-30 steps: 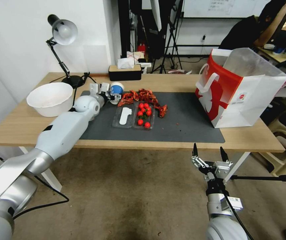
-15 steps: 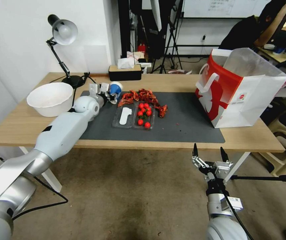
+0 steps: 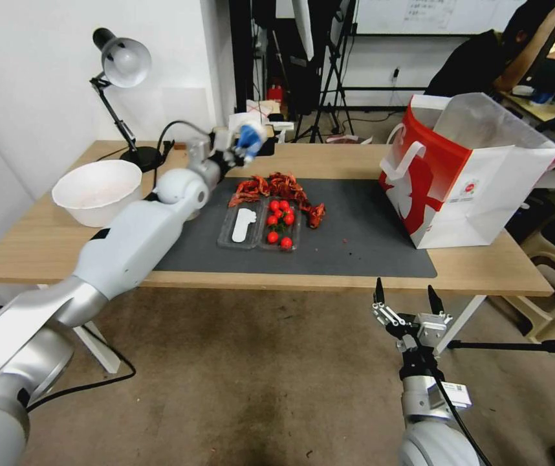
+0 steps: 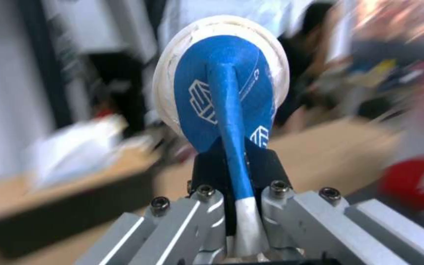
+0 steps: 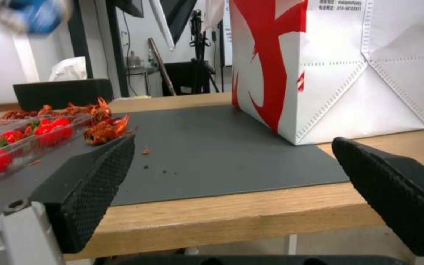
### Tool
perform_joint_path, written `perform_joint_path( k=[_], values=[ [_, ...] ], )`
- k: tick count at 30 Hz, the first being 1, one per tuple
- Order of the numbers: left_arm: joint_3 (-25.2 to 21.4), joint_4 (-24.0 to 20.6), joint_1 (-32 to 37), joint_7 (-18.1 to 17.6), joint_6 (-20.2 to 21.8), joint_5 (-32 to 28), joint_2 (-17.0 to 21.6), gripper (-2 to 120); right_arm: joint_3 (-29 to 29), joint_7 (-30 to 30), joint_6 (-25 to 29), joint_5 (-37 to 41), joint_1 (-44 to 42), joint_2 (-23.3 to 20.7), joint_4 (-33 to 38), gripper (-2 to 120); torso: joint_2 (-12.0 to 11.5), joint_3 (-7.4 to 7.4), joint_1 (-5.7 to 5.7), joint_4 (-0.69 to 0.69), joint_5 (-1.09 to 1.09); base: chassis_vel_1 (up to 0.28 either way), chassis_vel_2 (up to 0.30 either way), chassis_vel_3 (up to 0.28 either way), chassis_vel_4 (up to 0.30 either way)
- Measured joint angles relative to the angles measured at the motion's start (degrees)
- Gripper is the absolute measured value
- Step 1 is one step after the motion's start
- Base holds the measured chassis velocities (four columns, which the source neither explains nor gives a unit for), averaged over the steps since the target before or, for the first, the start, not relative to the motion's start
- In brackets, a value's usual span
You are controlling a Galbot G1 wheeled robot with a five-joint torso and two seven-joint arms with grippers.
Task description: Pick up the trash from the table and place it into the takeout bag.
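My left gripper [image 3: 239, 145] is shut on the blue-and-white paper cup [image 3: 250, 136] and holds it in the air over the back of the table [image 3: 348, 162], left of centre. The left wrist view shows the cup [image 4: 222, 81] pinched between the black pads [image 4: 207, 173]. The red-and-white takeout bag [image 3: 465, 175] stands open on the table's right end, its side close in the right wrist view [image 5: 344, 73]. My right gripper [image 3: 407, 299] hangs open in front of the table's front edge, facing the mat [image 5: 212, 158], with nothing in it [image 5: 234, 151].
A clear tray of cherry tomatoes [image 3: 277, 223] and a pile of red shells [image 3: 277, 186] lie on the dark mat [image 3: 361, 233]. A large white bowl [image 3: 96, 191], a desk lamp [image 3: 122, 65] and a black tissue box [image 3: 226, 147] stand at the left and back.
My left gripper has lifted the blue-and-white cup off the mat and carried it up and to the right. The right arm has stayed still.
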Motion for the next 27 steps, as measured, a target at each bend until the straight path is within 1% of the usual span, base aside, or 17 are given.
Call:
perform_joint_path(
  k=[2, 3, 4, 7, 8, 9, 11, 13, 15, 16, 17, 18, 19, 21, 22, 25, 27],
  values=[
    [0.74, -0.80, -0.80, 0.75, -0.78, -1.26, -0.65, 2, 0.01, 0.01, 0.04, -0.01, -0.07, 0.00, 0.01, 100, 0.00, 0.00, 0.00, 0.01, 0.00, 0.000, 0.000, 0.000, 0.000],
    [2.47, -2.45, -2.45, 1.19, -1.42, -3.47, -1.92, 2, 0.08, 0.04, 0.09, -0.01, -0.18, 0.01, 0.02, 100, 0.00, 0.00, 0.00, 0.01, 0.00, 0.000, 0.000, 0.000, 0.000],
    [2.47, -2.45, -2.45, 1.19, -1.42, -3.47, -1.92, 2, 0.08, 0.04, 0.09, -0.01, -0.18, 0.01, 0.02, 100, 0.00, 0.00, 0.00, 0.01, 0.00, 0.000, 0.000, 0.000, 0.000],
    [5.57, -4.39, -5.59, 1.66, -2.02, -6.39, -4.42, 2, 0.25, 0.12, 0.19, -0.02, -0.28, 0.01, 0.03, 100, 0.00, 0.00, 0.00, 0.01, 0.00, 0.000, 0.000, 0.000, 0.000],
    [5.57, -4.39, -5.59, 1.66, -2.02, -6.39, -4.42, 2, 0.25, 0.12, 0.19, -0.02, -0.28, 0.01, 0.03, 100, 0.00, 0.00, 0.00, 0.01, 0.00, 0.000, 0.000, 0.000, 0.000],
    [6.80, -4.84, -7.00, 1.70, -2.09, -7.69, -5.51, 2, 0.29, 0.14, 0.21, -0.02, -0.27, 0.03, 0.04, 100, 0.00, 0.00, 0.00, 0.01, 0.00, 0.000, 0.000, 0.000, 0.000],
    [9.74, -4.92, -10.53, 1.81, -2.10, -10.69, -8.87, 2, 0.29, 0.14, 0.22, -0.02, -0.24, 0.10, 0.09, 100, 0.00, 0.00, 0.00, 0.01, -0.01, 0.000, 0.000, 0.000, 0.000],
    [10.32, -4.65, -11.32, 1.82, -2.11, -11.09, -9.74, 2, 0.29, 0.14, 0.23, -0.02, -0.23, 0.12, 0.09, 100, 0.00, 0.00, 0.00, 0.00, 0.00, 0.000, 0.000, 0.000, 0.000],
    [12.34, -2.32, -14.36, 1.95, -2.11, -12.01, -14.06, 2, 0.24, 0.14, 0.23, -0.04, -0.12, 0.27, 0.20, 100, 0.00, 0.00, 0.00, 0.00, 0.01, 0.000, 0.000, 0.000, 0.000],
    [12.34, -2.32, -14.36, 1.95, -2.11, -12.01, -14.06, 2, 0.24, 0.14, 0.23, -0.04, -0.12, 0.27, 0.20, 100, 0.00, 0.00, 0.00, 0.00, 0.01, 0.000, 0.000, 0.000, 0.000],
    [12.79, -1.32, -15.17, 2.08, -2.10, -12.12, -15.42, 2, 0.23, 0.14, 0.23, -0.04, -0.10, 0.29, 0.26, 100, 0.00, 0.00, 0.00, 0.00, 0.01, 0.000, 0.000, 0.000, 0.000],
    [13.58, 0.92, -16.67, 2.43, -2.11, -12.18, -18.25, 2, 0.22, 0.14, 0.23, -0.05, -0.09, 0.33, 0.43, 100, 0.00, 0.00, 0.00, 0.02, 0.01, 0.000, 0.000, 0.000, 0.000],
    [13.58, 0.92, -16.67, 2.43, -2.11, -12.18, -18.25, 2, 0.22, 0.14, 0.23, -0.05, -0.09, 0.33, 0.43, 100, 0.00, 0.00, 0.00, 0.02, 0.01, 0.000, 0.000, 0.000, 0.000],
    [14.75, 5.25, -18.36, 3.56, -2.33, -12.12, -22.42, 2, 0.23, 0.14, 0.22, -0.07, -0.09, 0.47, 0.87, 100, 0.00, 0.00, 0.00, 0.00, 0.01, 0.000, 0.000, 0.000, 0.000],
    [14.75, 5.25, -18.36, 3.56, -2.33, -12.12, -22.42, 2, 0.23, 0.14, 0.22, -0.07, -0.09, 0.47, 0.87, 100, 0.00, 0.00, 0.00, 0.00, 0.01, 0.000, 0.000, 0.000, 0.000],
    [15.94, 9.62, -19.21, 4.89, -2.78, -11.78, -26.05, 2, 0.23, 0.14, 0.20, -0.16, -0.25, 0.75, 1.33, 100, 0.00, 0.00, 0.00, 0.00, 0.00, 0.000, 0.000, 0.000, 0.000],
    [16.45, 10.71, -19.30, 5.22, -2.92, -11.64, -26.82, 2, 0.23, 0.14, 0.19, -0.20, -0.28, 0.86, 1.38, 100, 0.00, 0.00, 0.00, 0.00, 0.00, 0.000, 0.000, 0.000, 0.000]
  ],
)
